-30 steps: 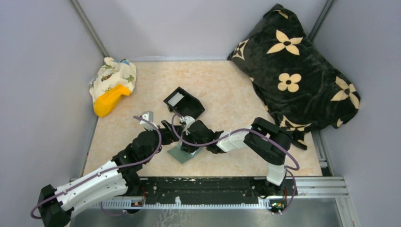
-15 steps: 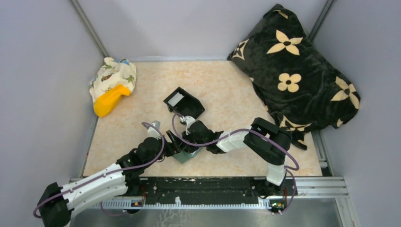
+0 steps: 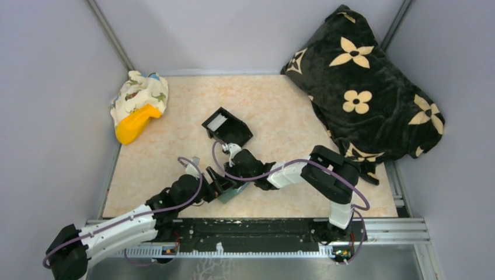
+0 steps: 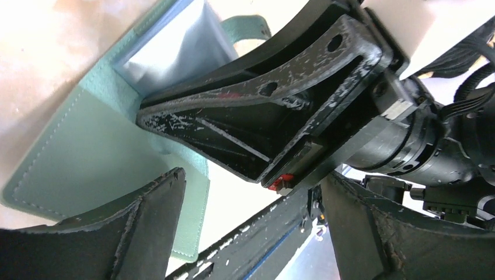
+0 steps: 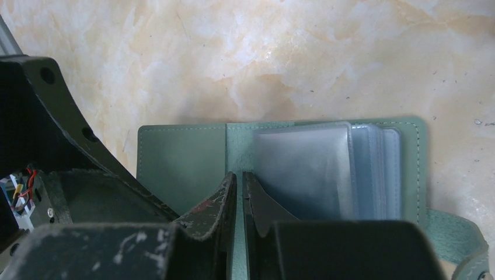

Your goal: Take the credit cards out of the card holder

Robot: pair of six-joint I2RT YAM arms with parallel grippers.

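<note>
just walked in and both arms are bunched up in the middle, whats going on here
The sage-green stitched bifold card holder lies open on the marbled beige table. The right gripper, jaws nearly closed, has its tips at the fold beside the clear plastic pockets. The left gripper is open at the holder's other flap. No card is out in view.
</note>
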